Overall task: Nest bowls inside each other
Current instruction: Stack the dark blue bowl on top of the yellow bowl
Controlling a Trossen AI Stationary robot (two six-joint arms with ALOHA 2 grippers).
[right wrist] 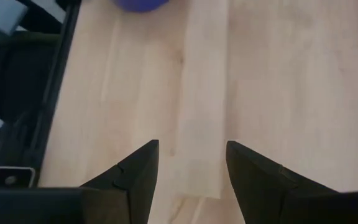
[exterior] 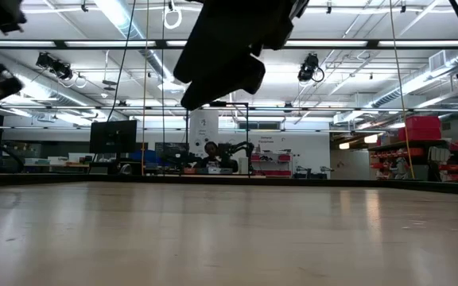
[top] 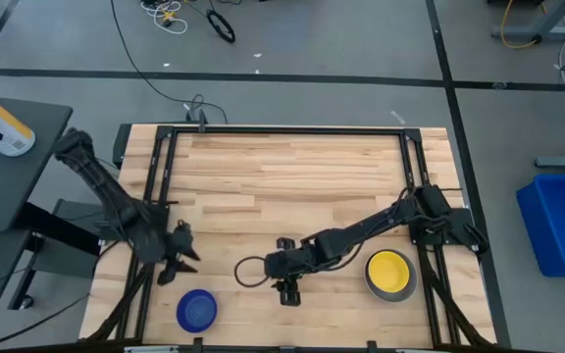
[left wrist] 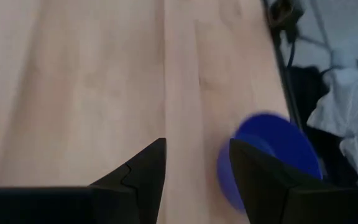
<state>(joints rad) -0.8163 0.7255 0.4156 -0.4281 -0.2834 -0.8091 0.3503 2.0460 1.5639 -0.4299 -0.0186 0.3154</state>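
A dark blue bowl [top: 196, 310] rests on its base near the table's front edge, left of centre. It also shows in the left wrist view [left wrist: 272, 152] and at the edge of the right wrist view [right wrist: 140, 5]. At the front right a yellow bowl [top: 390, 271] sits inside a grey bowl [top: 407, 291]. My left gripper [top: 178, 263] hangs open above the table, just behind and left of the blue bowl, with nothing between its fingers [left wrist: 194, 146]. My right gripper [top: 287, 291] is open over bare wood between the blue bowl and the yellow one [right wrist: 191, 146].
Black frame rails [top: 155, 176] run along the table's left and right sides, and the arm bases stand there. A blue bin [top: 562, 221] stands on the floor to the right. The far half of the wooden top [top: 292, 167] is bare.
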